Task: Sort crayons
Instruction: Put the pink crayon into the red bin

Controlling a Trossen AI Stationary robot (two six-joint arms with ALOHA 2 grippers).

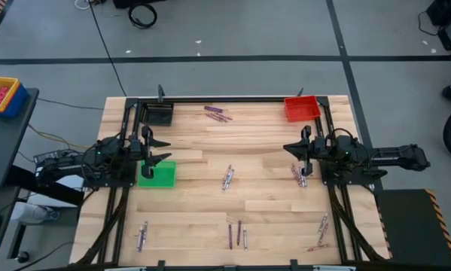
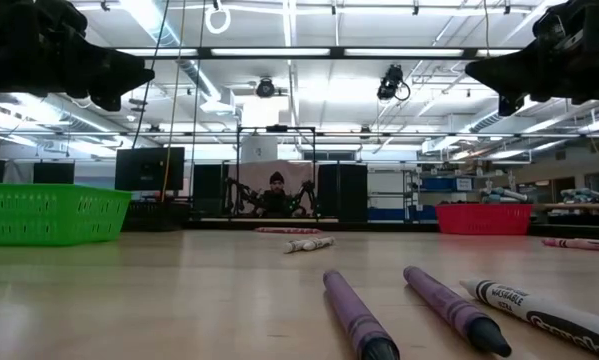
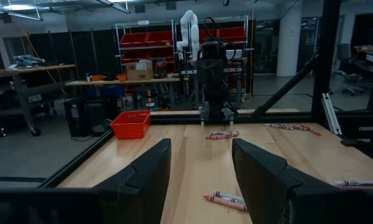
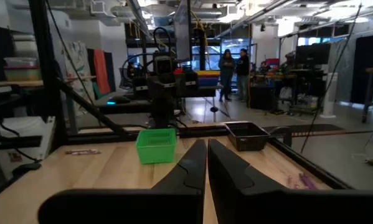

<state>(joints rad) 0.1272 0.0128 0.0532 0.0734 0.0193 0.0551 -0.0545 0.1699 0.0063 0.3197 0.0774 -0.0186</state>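
Looking straight down, I see my wooden table (image 1: pixel 210 150) filling the middle of the frame, with my two dark arms reaching in from either side. My left gripper (image 1: pixel 156 150) sits at centre left, its fingers (image 3: pixel 149 180) spread apart with nothing between them, right beside the green bin (image 1: pixel 158 174), which lies just below it in the frame. My right gripper (image 1: pixel 294 152) sits at centre right, its fingers (image 4: pixel 185 168) pressed together and empty. A black bin (image 1: pixel 157 114) rests in the table's upper left corner and a red bin (image 1: pixel 301 108) in its upper right corner. The crayons (image 1: pixel 227 178) lie scattered in small clusters on the bare wood: a purple group at top centre, a pale pair at the middle, a pinkish and pale pair just below my right gripper, a purple pair at lower left, a few at bottom centre, and more at lower right. None of them that I can see is in any bin. From table height, two purple crayons and one pale one lie close in the lower right foreground.
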